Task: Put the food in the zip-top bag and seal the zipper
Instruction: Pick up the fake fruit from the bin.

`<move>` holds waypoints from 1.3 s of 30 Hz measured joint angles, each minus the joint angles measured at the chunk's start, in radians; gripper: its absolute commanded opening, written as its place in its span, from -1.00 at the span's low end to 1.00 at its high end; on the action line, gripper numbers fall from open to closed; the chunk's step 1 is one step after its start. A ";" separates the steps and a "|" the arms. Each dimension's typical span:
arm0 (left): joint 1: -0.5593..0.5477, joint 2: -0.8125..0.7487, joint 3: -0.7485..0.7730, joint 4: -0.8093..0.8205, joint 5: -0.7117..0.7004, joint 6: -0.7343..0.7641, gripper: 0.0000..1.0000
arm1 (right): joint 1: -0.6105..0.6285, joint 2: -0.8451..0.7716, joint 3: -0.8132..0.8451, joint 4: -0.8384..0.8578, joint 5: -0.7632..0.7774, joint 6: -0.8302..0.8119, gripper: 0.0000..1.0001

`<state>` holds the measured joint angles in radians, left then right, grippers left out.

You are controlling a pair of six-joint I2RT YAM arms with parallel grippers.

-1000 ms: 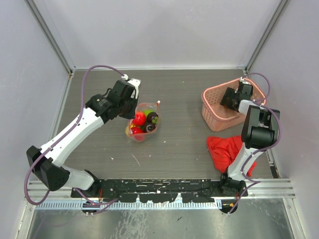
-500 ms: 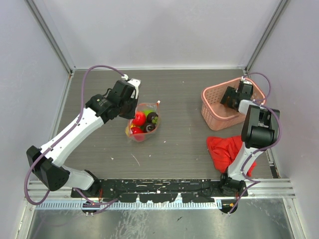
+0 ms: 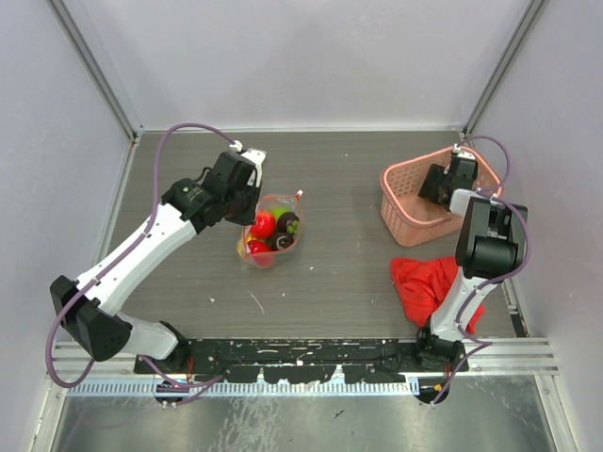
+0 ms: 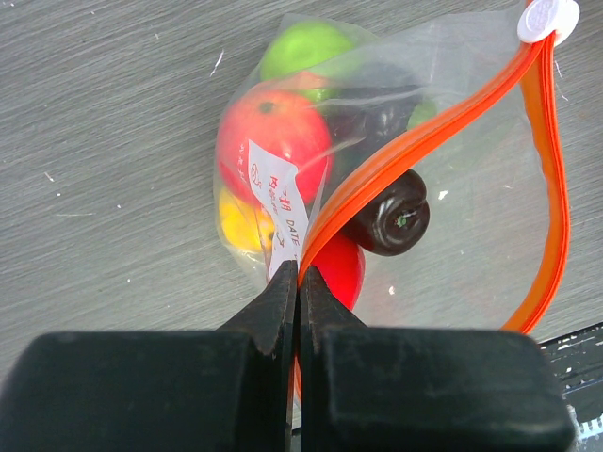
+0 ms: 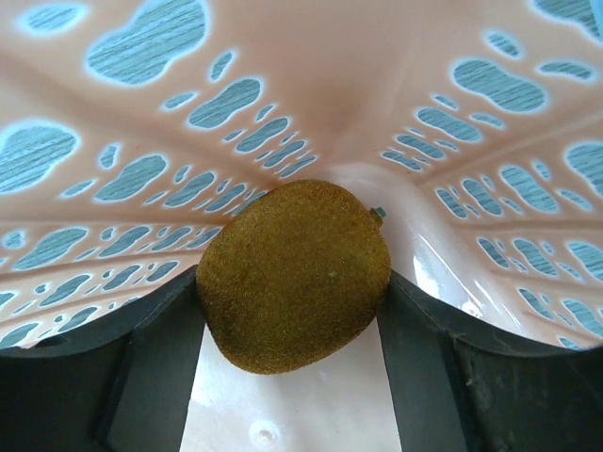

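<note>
The zip-top bag (image 3: 273,247) stands upright on the grey table (image 3: 349,188), left of the middle and just beside the left arm's wrist. You see most of the food already inside it. In the left wrist view there is a green fruit (image 4: 301,47) at the far end, a big red fruit (image 4: 268,132) under the white label (image 4: 278,202), a yellow fruit (image 4: 240,221) next to it, and a smaller red fruit (image 4: 341,268) nearest to the fingers. A dark brown fruit (image 4: 391,215) lies at the mouth of the bag, partly under the front edge.

The zipper (image 4: 415,141) is not sealed. Its two orange strips stand apart in a wide loop and meet only at the far corner, where a round white slider (image 4: 549,17) sits. Your left gripper (image 4: 299,273) is closed, and its two fingers pinch the front strip of the zipper at its near end.

One piece of food is outside the bag. A brown kiwi (image 5: 292,254) lies on the floor of the pink lattice basket (image 3: 403,209), which stands at the far right side of the table, well apart from the bag. Your right gripper (image 5: 292,282) reaches down into the basket, and its fingers (image 5: 155,339) are closed around the kiwi, one touching each side. The kiwi appears to rest on the basket floor.

A red cloth (image 3: 424,282) lies crumpled on the table in front of the basket, close to the right arm's base.
</note>
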<state>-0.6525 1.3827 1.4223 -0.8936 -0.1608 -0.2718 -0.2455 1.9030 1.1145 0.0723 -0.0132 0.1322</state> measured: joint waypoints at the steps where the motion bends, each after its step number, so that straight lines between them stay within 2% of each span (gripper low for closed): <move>1: 0.000 0.000 0.000 0.000 0.000 0.000 -1.00 | 0.000 0.000 0.000 0.000 0.000 -0.004 0.12; 9: 0.000 0.000 0.000 0.000 0.000 0.000 -1.00 | 0.025 -0.073 -0.027 -0.018 0.018 -0.022 0.07; 27: 0.000 0.000 0.000 0.004 0.009 0.004 -1.00 | 0.140 -0.485 -0.070 -0.194 0.105 0.006 0.08; 32: 0.000 0.000 0.000 0.004 0.013 0.003 -1.00 | 0.227 -0.607 -0.061 -0.260 0.108 0.021 0.09; 39: 0.000 0.000 0.000 0.004 0.023 0.003 -1.00 | 0.440 -0.698 -0.041 -0.331 0.114 0.044 0.08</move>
<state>-0.6525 1.3827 1.4227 -0.8894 -0.1379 -0.2684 0.1947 1.2045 1.0733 -0.2588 0.1005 0.1764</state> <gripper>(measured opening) 0.006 0.723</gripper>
